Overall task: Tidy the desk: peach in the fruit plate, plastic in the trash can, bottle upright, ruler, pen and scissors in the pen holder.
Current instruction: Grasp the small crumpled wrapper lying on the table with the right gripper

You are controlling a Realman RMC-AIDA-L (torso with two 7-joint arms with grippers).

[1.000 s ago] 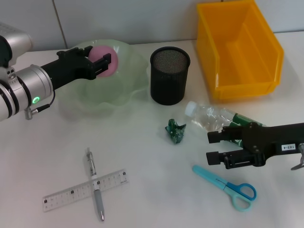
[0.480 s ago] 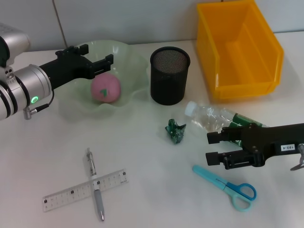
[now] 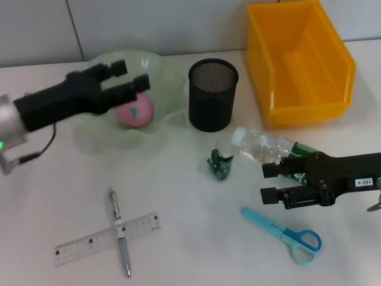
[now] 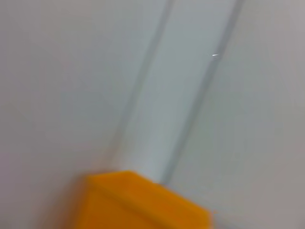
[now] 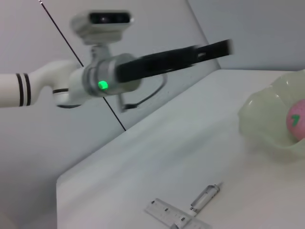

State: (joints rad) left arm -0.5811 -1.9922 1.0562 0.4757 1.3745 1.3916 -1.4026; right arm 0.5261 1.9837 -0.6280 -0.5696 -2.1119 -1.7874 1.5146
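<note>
Peach point(image 3: 135, 111): I see it resting in the fruit plate point(image 3: 166, 71), placed.
Left tool point(image 3: 131, 81): fingers spread, empty, above the peach.
Right tool point(image 3: 268, 182): fingers apart, empty, low over the desk point(image 3: 178, 238).
Bottle point(image 3: 268, 146): lying flat, just beyond the right tool; long axis runs cap-left to base-right, under that arm.
Scissors point(image 3: 286, 233): just in front of the right tool.
Nearer arm: I judge the right, for the bottle.

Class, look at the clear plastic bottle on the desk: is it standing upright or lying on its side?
Lying on its side. The bottle rests flat on the desk, white cap toward the pen holder, partly behind the right gripper.
</note>
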